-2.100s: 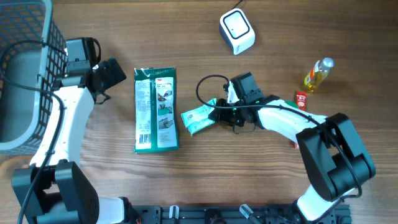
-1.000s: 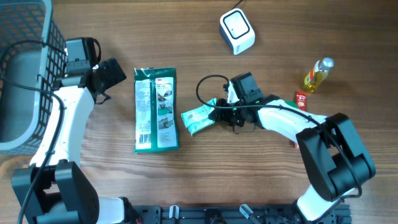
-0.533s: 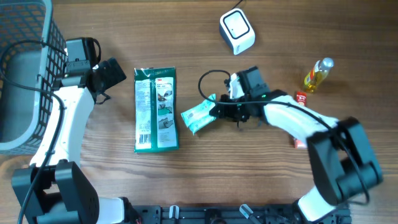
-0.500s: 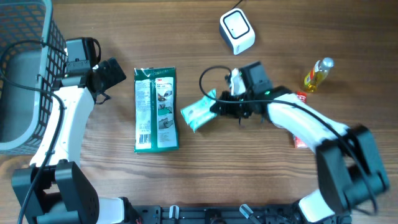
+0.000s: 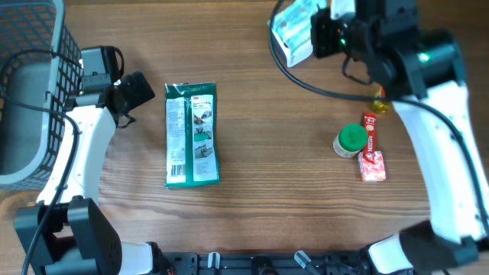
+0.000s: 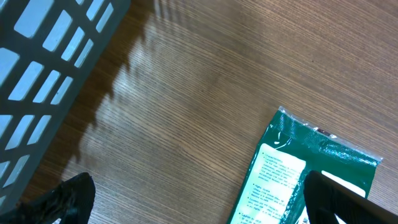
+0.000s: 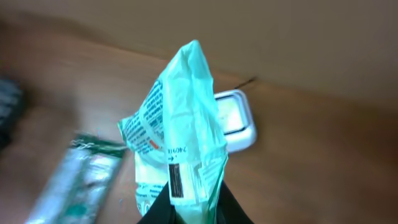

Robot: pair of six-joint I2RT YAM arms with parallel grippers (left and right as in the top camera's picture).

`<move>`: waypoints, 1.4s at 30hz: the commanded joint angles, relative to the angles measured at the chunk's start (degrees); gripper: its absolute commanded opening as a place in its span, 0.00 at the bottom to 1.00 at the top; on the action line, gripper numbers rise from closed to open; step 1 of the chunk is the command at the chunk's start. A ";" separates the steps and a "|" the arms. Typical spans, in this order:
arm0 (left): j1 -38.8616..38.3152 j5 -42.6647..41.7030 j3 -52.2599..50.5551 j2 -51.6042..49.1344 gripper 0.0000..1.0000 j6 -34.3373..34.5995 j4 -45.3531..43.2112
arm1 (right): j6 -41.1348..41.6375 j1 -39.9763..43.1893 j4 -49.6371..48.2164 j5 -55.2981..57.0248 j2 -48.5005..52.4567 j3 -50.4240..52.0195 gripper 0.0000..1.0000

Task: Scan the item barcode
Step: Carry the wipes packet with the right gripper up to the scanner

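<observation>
Your right gripper [image 5: 319, 34] pinched the pale green packet [image 7: 186, 124] by one end over the white scanner [image 7: 239, 124], left gripper [image 5: 134, 92] gaping idle near the basket [image 5: 23, 23], and the limp pouch risked drooping, turning its barcode [image 7: 177, 180] from the reader.

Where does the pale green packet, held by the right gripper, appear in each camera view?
Overhead: pale green packet at the top edge, right of centre.
Left wrist: not in it.
Right wrist: centre of the picture.
Shared landmark: the dark green packet, left of centre overhead, lower right in left wrist, blurred at lower left in right wrist.
</observation>
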State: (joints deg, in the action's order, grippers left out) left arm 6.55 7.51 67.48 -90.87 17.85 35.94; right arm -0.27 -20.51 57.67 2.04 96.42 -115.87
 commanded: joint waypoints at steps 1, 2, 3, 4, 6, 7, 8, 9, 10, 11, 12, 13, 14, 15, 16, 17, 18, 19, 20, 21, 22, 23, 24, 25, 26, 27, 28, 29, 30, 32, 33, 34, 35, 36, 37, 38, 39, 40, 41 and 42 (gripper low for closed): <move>0.28 0.50 0.39 -0.15 1.00 -0.74 -0.17 | -14.69 0.13 -4.44 8.28 7.67 0.50 0.04; 0.28 0.50 0.39 -0.15 1.00 -0.74 -0.17 | -15.21 0.13 -5.90 10.19 9.70 0.50 0.04; 0.28 0.50 0.39 -0.15 1.00 -0.74 -0.17 | -15.15 0.13 -7.26 12.26 11.52 0.50 0.04; 0.28 0.50 0.39 -0.15 1.00 -0.74 -0.17 | -15.19 0.13 -8.39 14.14 13.16 0.50 0.04; 0.28 0.50 0.39 -0.15 1.00 -0.74 -0.17 | -15.26 0.13 -11.87 20.04 18.05 0.50 0.04; 0.28 0.50 0.39 -0.15 1.00 -0.74 -0.17 | -16.37 0.13 -13.57 21.90 20.41 0.50 0.04; 0.28 0.50 0.39 -0.15 1.00 -0.74 -0.17 | -16.48 0.13 -15.10 23.47 22.29 0.50 0.04; 0.28 0.50 0.39 -0.15 1.00 -0.74 -0.17 | -16.57 0.13 -16.72 25.20 23.71 0.50 0.04; 0.28 0.50 0.39 -0.15 1.00 -0.74 -0.17 | -17.33 0.13 -18.43 26.86 25.11 0.50 0.04; 0.28 0.50 0.39 -0.15 1.00 -0.74 -0.17 | -18.64 0.13 -20.70 28.98 26.62 0.50 0.04; 0.28 0.50 0.39 -0.15 1.00 -0.74 -0.17 | -19.78 0.13 -22.84 31.26 27.87 0.50 0.04; 0.28 0.50 0.39 -0.15 1.00 -0.74 -0.17 | -20.94 0.13 -24.85 33.64 28.98 0.50 0.04; 0.28 0.50 0.39 -0.15 1.00 -0.74 -0.17 | -21.40 0.13 -26.38 35.23 29.83 0.50 0.04; 0.28 0.50 0.39 -0.15 1.00 -0.74 -0.17 | -22.10 0.13 -27.50 35.85 30.38 0.50 0.04; 0.28 0.50 0.39 -0.15 1.00 -0.74 -0.17 | -22.21 0.11 -28.17 35.82 30.75 0.50 0.04; 0.28 0.50 0.39 -0.15 1.00 -0.74 -0.17 | -22.10 0.07 -28.63 35.34 31.17 0.50 0.04; 0.28 0.50 0.39 -0.15 1.00 -0.74 -0.17 | -22.01 -0.04 -28.92 34.38 31.39 0.50 0.04; 0.28 0.50 0.39 -0.15 1.00 -0.74 -0.17 | -22.05 -0.20 -28.98 32.26 31.65 0.50 0.04; 0.28 0.50 0.39 -0.15 1.00 -0.74 -0.17 | -21.97 -0.20 -29.05 27.78 31.65 1.03 0.04; 0.28 0.50 0.39 -0.15 1.00 -0.74 -0.17 | -20.87 -0.22 -28.85 26.01 31.65 1.14 0.04; 0.28 0.50 0.39 -0.15 1.00 -0.74 -0.17 | -18.86 -0.22 -28.59 25.53 31.65 1.16 0.04; 0.28 0.50 0.39 -0.15 1.00 -0.74 -0.17 | -16.94 -0.20 -28.22 24.26 31.74 1.16 0.04; 0.28 0.50 0.39 -0.15 1.00 -0.74 -0.17 | -15.91 -0.20 -28.02 23.39 31.74 1.16 0.04; 0.28 0.50 0.39 -0.15 1.00 -0.74 -0.17 | -15.58 -0.22 -27.91 22.77 31.74 1.16 0.04; 0.28 0.50 0.39 -0.15 1.00 -0.74 -0.17 | -15.63 -0.26 -27.80 22.32 31.76 1.16 0.04; 0.28 0.50 0.39 -0.15 1.00 -0.74 -0.17 | -15.78 -0.26 -27.78 22.53 31.76 1.16 0.04; 0.28 0.50 0.39 -0.15 1.00 -0.74 -0.17 | -16.26 -0.31 -27.87 23.89 31.76 1.16 0.05; 0.28 0.50 0.39 -0.15 1.00 -0.74 -0.17 | -16.55 -0.31 -28.13 26.82 31.76 1.16 0.04; 0.28 0.50 0.39 -0.15 1.00 -0.74 -0.17 | -18.93 -0.31 -28.41 29.97 31.76 1.16 0.04; 0.28 0.50 0.39 -0.15 1.00 -0.74 -0.17 | -24.52 -0.31 -28.46 32.76 31.76 1.16 0.04; 0.28 0.50 0.39 -0.15 1.00 -0.74 -0.17 | -27.06 -0.31 -28.46 33.97 31.76 1.16 0.04; 0.28 0.50 0.39 -0.15 1.00 -0.74 -0.17 | -28.35 -0.31 -28.57 35.32 31.76 1.16 0.04; 0.28 0.50 0.39 -0.15 1.00 -0.74 -0.17 | -28.46 -0.28 -28.72 36.13 31.76 1.16 0.04; 0.28 0.50 0.39 -0.15 1.00 -0.74 -0.17 | -28.15 -0.20 -28.68 36.04 31.76 1.16 0.04; 0.28 0.50 0.39 -0.15 1.00 -0.74 -0.17 | -27.52 -0.20 -28.50 35.30 31.76 1.16 0.04; 0.28 0.50 0.39 -0.15 1.00 -0.74 -0.17 | -26.03 -0.20 -28.44 33.92 31.76 1.16 0.04; 0.28 0.50 0.39 -0.15 1.00 -0.74 -0.17 | -24.76 -0.26 -28.44 32.72 31.76 1.16 0.04; 0.28 0.50 0.39 -0.15 1.00 -0.74 -0.17 | -23.34 -0.31 -28.30 31.34 31.76 1.16 0.05; 0.28 0.50 0.39 -0.15 1.00 -0.74 -0.17 | -21.64 -0.33 -27.93 30.12 31.80 1.18 0.04; 0.28 0.50 0.39 -0.15 1.00 -0.74 -0.17 | -21.14 -0.33 -27.65 29.77 32.00 1.20 0.04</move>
State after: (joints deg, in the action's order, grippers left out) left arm 6.55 7.51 67.48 -90.87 17.85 35.99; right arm -25.15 -20.58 29.69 34.06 127.42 -114.89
